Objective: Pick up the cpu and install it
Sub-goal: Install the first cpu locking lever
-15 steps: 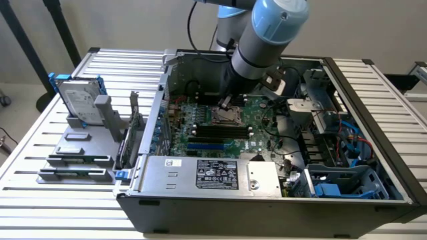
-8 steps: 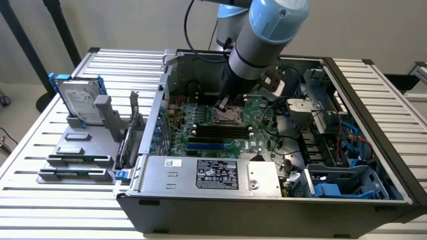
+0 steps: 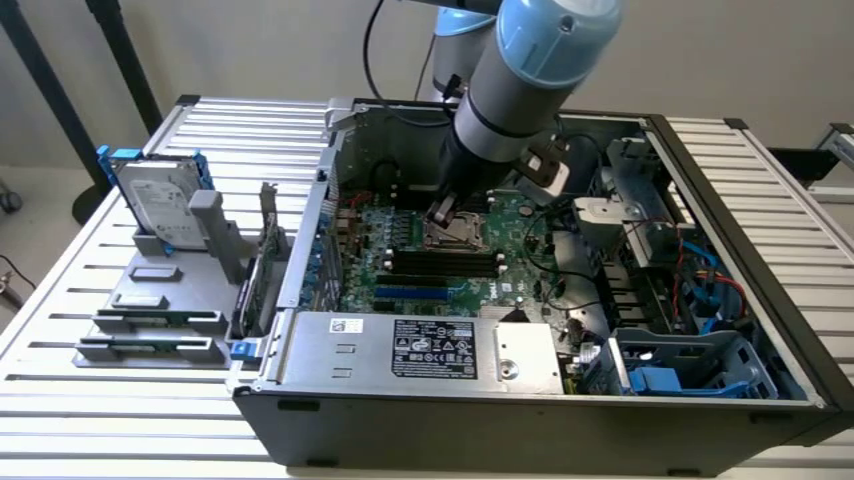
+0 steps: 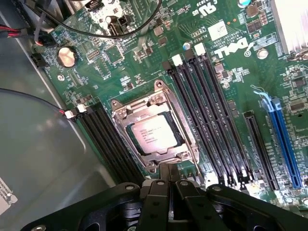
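Motherboard [image 4: 144,62] green w/ fine pale traces & white printed lettering. Cpu [image 4: 153,134] silvery-grey top w/ faint dark print, thin dark rim, sat in dull silver metal socket frame [image 4: 120,108]. Memory slots [image 4: 211,125] black w/ white end clips; one expansion slot [image 4: 284,144] bright blue. Coin battery [image 4: 67,56] pale silver. Gripper [image 4: 168,202] black. Arm [image 3: 514,90] grey w/ light-blue joint caps. Pc case [image 3: 534,420] dark grey; power supply [image 3: 427,350] silver w/ black label. Hard drive [image 3: 158,205] silver w/ blue rails, in grey rack [image 3: 147,320]. Table [image 3: 80,400] white, slatted.
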You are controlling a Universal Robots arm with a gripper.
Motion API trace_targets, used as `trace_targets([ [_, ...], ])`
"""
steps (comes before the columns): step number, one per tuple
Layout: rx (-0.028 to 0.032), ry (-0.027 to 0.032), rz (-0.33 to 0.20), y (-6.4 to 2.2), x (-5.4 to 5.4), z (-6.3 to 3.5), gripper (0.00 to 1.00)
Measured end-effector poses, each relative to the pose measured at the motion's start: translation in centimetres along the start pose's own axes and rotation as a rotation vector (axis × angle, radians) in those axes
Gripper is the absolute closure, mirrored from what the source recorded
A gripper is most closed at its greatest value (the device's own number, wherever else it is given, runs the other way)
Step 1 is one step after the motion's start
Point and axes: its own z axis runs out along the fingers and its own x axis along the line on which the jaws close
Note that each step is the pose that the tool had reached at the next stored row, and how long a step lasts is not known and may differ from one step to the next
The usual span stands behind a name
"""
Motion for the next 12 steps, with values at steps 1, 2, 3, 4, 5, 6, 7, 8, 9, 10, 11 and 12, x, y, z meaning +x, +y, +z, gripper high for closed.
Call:
trace_targets([
  [1, 0.0008, -0.0004, 0.0, 0.0, -0.1, -0.08, 0.89],
  [2, 0.0017, -0.0007, 0.001, 0.0, -0.2, -0.16, 0.89],
  [3, 0.0026, -0.001, 0.002, 0.0, -0.3, -0.24, 0.89],
  [4, 0.0036, -0.0014, 0.002, 0.01, -0.39, -0.33, 0.89],
  [5, 0.0046, -0.0019, 0.003, 0.01, -0.48, -0.41, 0.89],
  [6, 0.0055, -0.0022, 0.004, 0.01, -0.56, -0.48, 0.89],
  [7, 0.0066, -0.0026, 0.005, 0.02, -0.64, -0.55, 0.89],
  [8, 0.0077, -0.0031, 0.005, 0.03, -0.72, -0.61, 0.89],
  [9, 0.0088, -0.0035, 0.006, 0.04, -0.79, -0.67, 0.89],
  [10, 0.0099, -0.004, 0.007, 0.04, -0.86, -0.72, 0.89],
  [11, 0.011, -0.0045, 0.008, 0.05, -0.92, -0.77, 0.89],
  [12, 0.0124, -0.0052, 0.01, 0.07, -0.97, -0.81, 0.89],
])
